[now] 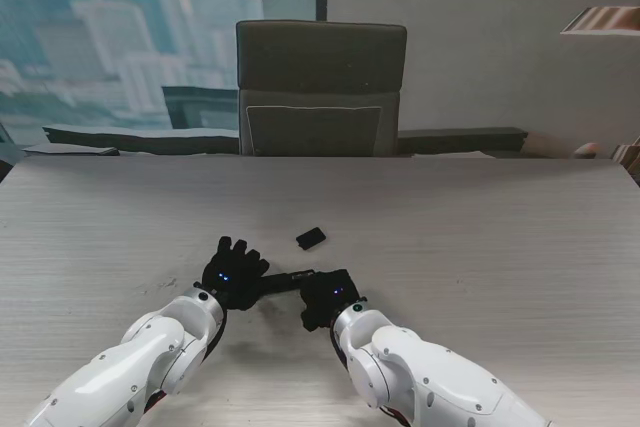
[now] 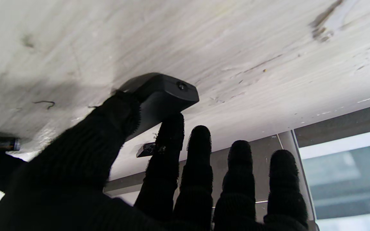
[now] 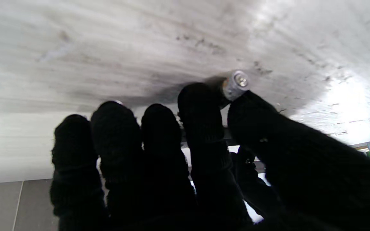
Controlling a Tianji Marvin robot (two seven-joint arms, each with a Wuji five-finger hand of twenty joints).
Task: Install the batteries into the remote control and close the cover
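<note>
Table (image 1: 480,227): pale wood grain, both hands working near its middle, close to me.
Left hand (image 1: 232,272): thumb and index pinch remote control (image 2: 162,96) by one end, other fingers spread; pin it flat against table.
Right hand (image 1: 325,299): thumb and index closed on battery (image 3: 234,85); line up with compartment, check polarity, press gently.
Cover (image 1: 311,238): loose, just beyond hands.
Readable writing: none.

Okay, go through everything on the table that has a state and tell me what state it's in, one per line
Remote control: held at one end by the left hand.
Battery: pinched in the right hand, not yet in.
Battery cover: off, lying on the table farther from me.
Office chair: unoccupied, behind the table.
</note>
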